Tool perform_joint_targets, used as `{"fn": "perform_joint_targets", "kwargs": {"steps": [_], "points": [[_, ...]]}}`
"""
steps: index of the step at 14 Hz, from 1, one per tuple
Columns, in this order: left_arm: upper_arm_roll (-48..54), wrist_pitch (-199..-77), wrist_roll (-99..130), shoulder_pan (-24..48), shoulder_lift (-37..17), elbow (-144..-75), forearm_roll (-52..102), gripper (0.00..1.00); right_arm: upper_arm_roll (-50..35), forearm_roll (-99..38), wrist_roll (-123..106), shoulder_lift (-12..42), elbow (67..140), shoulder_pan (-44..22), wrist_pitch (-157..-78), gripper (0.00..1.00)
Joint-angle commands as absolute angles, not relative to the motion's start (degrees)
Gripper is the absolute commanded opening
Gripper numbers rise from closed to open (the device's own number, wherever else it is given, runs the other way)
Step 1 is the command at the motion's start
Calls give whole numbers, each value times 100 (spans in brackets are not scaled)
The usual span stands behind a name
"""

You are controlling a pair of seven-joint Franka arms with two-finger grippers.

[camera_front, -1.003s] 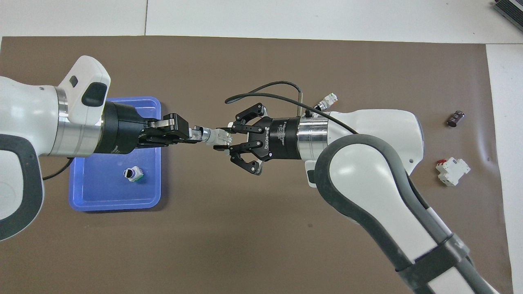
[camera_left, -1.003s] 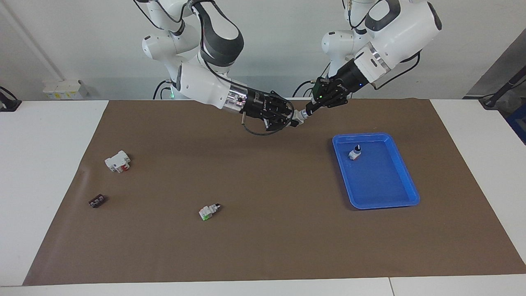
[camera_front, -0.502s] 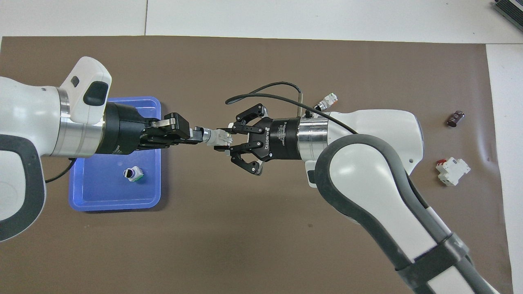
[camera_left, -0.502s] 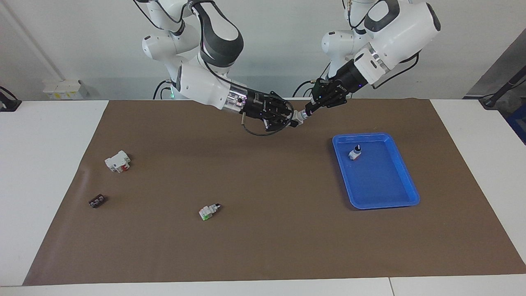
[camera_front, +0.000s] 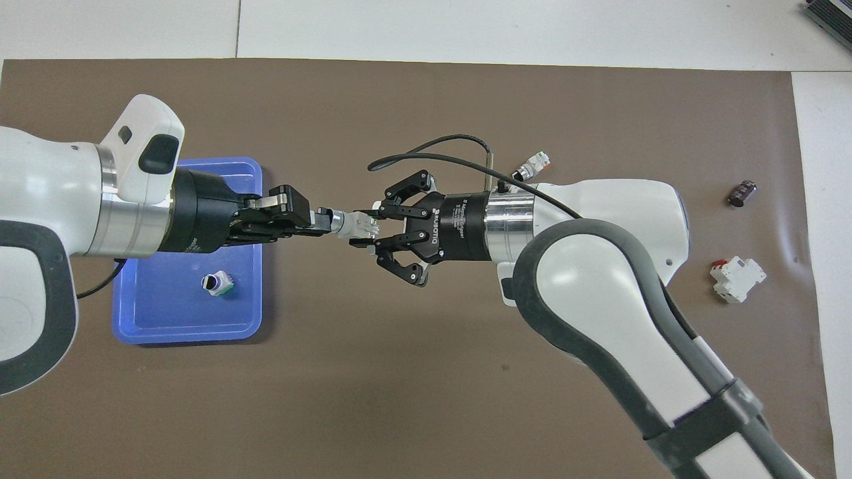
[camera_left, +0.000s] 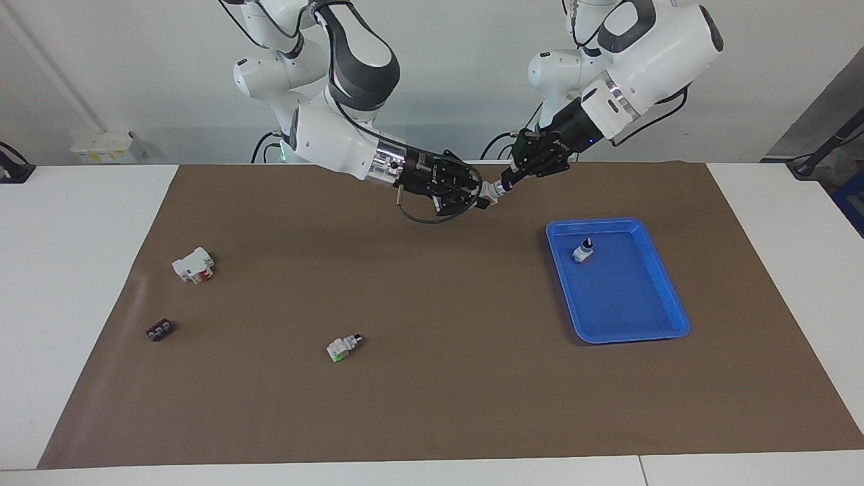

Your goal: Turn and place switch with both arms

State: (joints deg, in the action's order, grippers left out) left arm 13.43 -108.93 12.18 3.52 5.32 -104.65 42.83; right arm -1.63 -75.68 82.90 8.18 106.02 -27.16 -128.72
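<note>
The pair has hardly moved; with the right gripper point(camera_front: 373, 229) clamped on the small white-bodied, green-ended switch point(camera_front: 359, 224) and the left gripper point(camera_front: 324, 221) pinching its knob, twist about the knob's axis.

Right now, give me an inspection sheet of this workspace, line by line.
Surface: brown mat covering a white table.
Job's things: held switch in the air between both arms; second switch standing in the blue tray; third switch lying on the mat.
Clutter: white block with red part and small black component, both toward the right arm's end.
End effectors: left end effector shut on the held switch's knob end; right end effector shut on its white body.
Cables: black cable looping off the right wrist.
Surroundings: white wall, wall socket box.
</note>
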Motion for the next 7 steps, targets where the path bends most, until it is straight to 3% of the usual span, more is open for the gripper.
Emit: {"fn": "perform_joint_targets", "kwargs": {"steps": [1,4,7], "points": [[1371,-10969,1213,413,765,-10828,4333,10,-193,-7646,8323,791,10564,-2637,-12867,0],[1371,-10977,1204,413,773,-10837,4342,26,-193,-7646,8323,791,10564,-2637,-12867,0],[1371,-10969,1213,413,773,-10837,4350,25,-193,-7646,8323,791,10564,-2637,-12858,0]]}}
